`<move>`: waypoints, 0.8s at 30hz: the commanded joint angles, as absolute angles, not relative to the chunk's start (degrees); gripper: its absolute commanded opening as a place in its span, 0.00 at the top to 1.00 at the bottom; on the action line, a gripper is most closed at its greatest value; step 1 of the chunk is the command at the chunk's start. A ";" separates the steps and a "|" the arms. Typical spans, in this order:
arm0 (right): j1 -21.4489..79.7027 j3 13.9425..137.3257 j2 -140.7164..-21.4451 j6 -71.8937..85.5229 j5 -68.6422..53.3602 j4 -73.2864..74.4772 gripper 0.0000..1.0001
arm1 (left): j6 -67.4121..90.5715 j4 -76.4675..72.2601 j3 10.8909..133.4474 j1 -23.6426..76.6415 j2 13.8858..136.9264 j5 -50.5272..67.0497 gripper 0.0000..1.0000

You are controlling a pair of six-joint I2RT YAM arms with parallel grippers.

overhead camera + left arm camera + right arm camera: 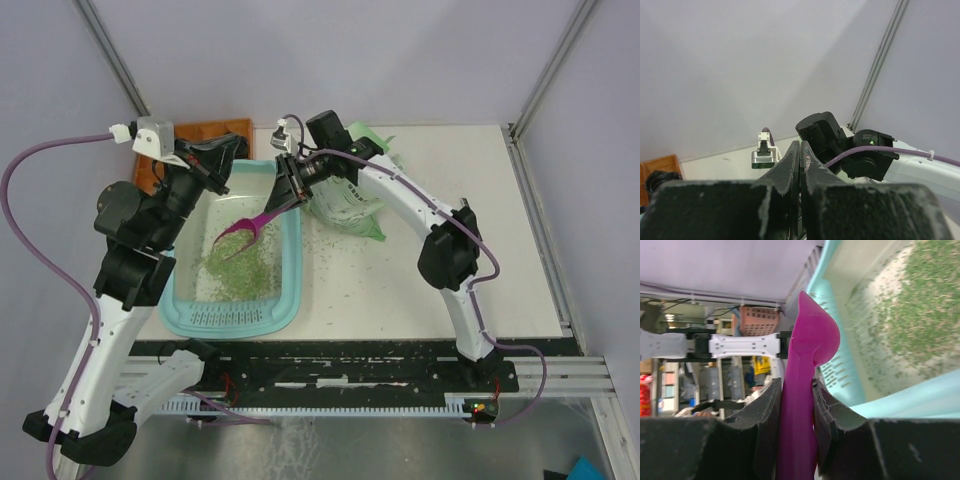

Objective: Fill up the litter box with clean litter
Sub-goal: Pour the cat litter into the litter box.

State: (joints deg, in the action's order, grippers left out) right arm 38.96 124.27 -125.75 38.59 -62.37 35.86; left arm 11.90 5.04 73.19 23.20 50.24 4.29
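Note:
The light teal litter box sits left of centre, its slotted ledge at the near end. A patch of pale green litter covers part of its whitish floor. My right gripper is shut on the handle of a magenta scoop, whose bowl hangs over the box with granules in it. The right wrist view shows the scoop clamped between both fingers. My left gripper is shut on nothing at the box's far left corner, its tips pressed together and pointing roughly level.
A green and white printed bag lies open behind the right gripper. An orange tray sits at the back left. Loose granules are scattered on the table right of the box. Frame posts stand at the back corners.

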 commanded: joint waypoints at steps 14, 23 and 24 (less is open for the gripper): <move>40.43 143.73 -133.13 15.42 -47.15 53.83 0.98 | 6.61 11.66 75.07 22.97 52.01 -14.83 0.97; 39.87 154.41 -137.20 10.49 -38.95 53.98 0.98 | 5.62 11.87 75.51 22.89 52.53 -15.59 0.97; 39.66 155.19 -137.34 10.54 -38.41 53.27 0.98 | 5.59 11.94 75.43 22.91 52.43 -15.78 0.97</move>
